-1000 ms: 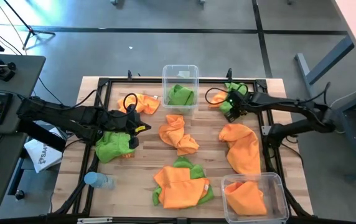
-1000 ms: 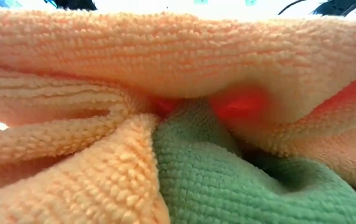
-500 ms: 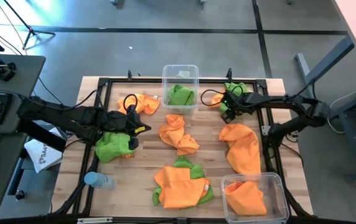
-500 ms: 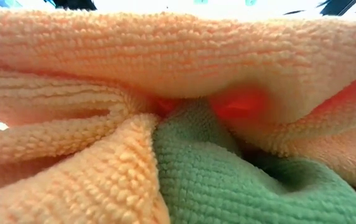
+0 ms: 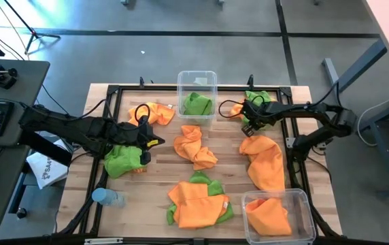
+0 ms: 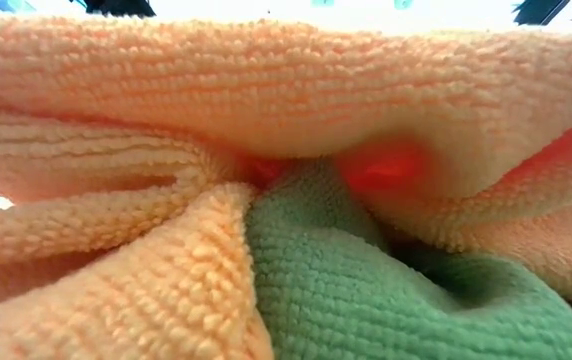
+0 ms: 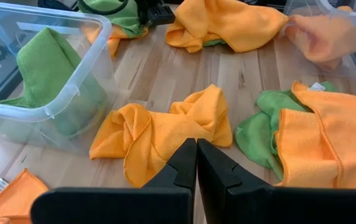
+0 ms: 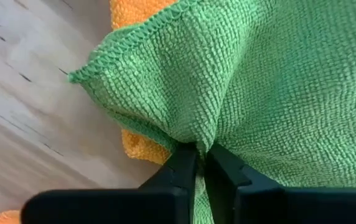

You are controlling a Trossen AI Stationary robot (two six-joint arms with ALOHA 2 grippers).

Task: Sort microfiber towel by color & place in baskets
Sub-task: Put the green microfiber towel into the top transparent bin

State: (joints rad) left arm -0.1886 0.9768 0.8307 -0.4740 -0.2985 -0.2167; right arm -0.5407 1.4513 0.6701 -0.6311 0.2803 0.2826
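High view: bench [image 5: 160, 184] strewn with orange and green towels; clear basket [image 5: 196, 80] top centre, another [image 5: 296, 203] lower right. Right gripper [image 8: 201, 163] fingers pinch green towel [image 8: 271, 81] upper right; left gripper [image 7: 196, 163] fingers closed, empty, left-centre.

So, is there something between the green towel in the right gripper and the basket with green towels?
Nothing visible blocks it. The right gripper is shut on a green towel at the far right of the table. Between it and the basket holding a green towel lies bare wood, with an orange towel just beside the gripper.
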